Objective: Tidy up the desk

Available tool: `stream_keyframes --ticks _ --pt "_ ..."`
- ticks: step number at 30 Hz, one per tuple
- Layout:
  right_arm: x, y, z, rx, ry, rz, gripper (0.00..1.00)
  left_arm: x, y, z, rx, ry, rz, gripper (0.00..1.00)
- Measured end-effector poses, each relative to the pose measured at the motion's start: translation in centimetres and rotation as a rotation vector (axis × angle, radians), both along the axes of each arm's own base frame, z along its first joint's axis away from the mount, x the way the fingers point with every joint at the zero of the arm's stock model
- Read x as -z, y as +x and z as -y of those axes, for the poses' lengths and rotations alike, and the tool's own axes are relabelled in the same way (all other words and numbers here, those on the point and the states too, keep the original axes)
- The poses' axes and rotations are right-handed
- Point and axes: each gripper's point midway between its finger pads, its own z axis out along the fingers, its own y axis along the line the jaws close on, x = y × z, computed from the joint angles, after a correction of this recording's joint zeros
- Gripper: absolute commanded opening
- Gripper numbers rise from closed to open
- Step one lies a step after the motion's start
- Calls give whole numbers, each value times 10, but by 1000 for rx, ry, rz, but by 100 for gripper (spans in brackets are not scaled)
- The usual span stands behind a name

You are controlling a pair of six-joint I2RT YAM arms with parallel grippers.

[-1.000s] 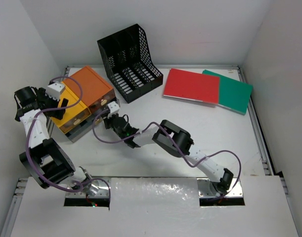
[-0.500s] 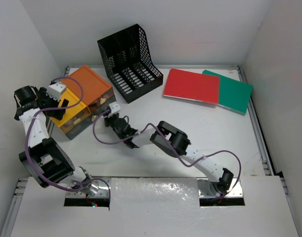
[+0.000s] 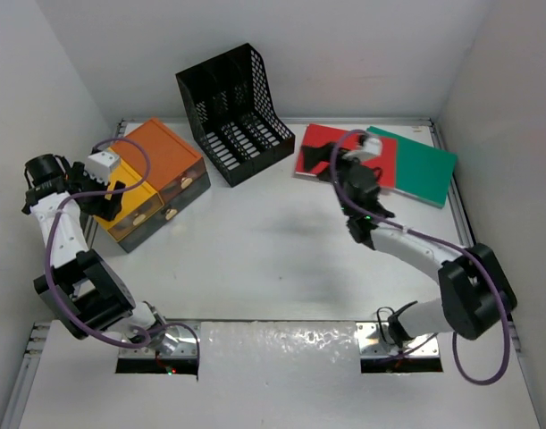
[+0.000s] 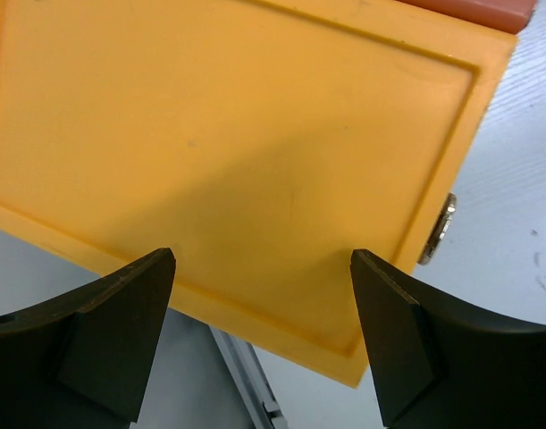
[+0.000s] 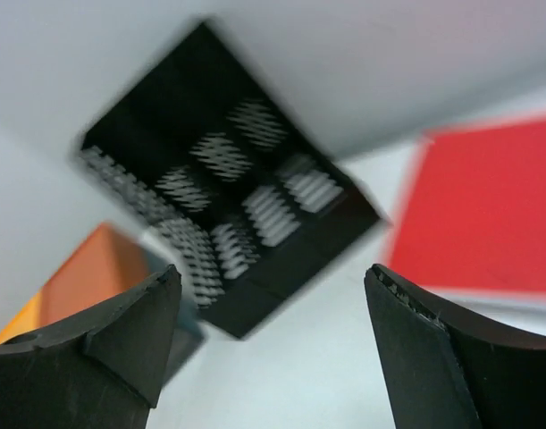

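While both stand spread, left end effector [image 4: 262, 344] faces orange box [image 4: 237, 152]; right end effector [image 5: 273, 353] overhangs desk [image 3: 273, 255].

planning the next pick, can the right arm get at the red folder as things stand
Probably yes. The right fingers hover open and empty above the red folder. Nothing lies on it, and it sits on top of the green folder, so the way down looks free.

Noted drawer box [image 3: 156, 179] far left on desk [image 3: 273, 259], file rack [image 3: 237, 112] behind-right of it. Logged upper folder [image 3: 319, 154] overlapping lower folder [image 3: 429, 170], far right.
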Motion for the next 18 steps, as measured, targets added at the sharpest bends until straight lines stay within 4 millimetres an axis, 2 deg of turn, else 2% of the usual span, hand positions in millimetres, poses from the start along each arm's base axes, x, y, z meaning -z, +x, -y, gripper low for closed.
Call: stream_keyframes --ticks 1,2,3,6,7,9,14,18 --pt "7 6 28 55 56 -23 82 -2 -2 2 -2 -9 -6 78" --pt "24 6 51 102 99 -66 83 -4 -2 3 -4 -15 -10 78" --pt "48 4 65 132 137 -125 83 -8 -3 3 -5 -18 -8 78" --pt "120 -8 88 212 211 -310 86 -23 -3 5 -6 -9 15 78" --pt "137 -10 93 244 239 -352 86 -28 -4 5 -6 -2 24 78" --pt "157 -6 102 304 322 -396 84 -36 -8 8 -7 11 38 79" --pt "178 25 117 389 552 -389 83 -54 -19 12 -14 57 76 79" --pt "211 52 120 424 659 -406 83 -46 -27 15 -23 59 57 79"
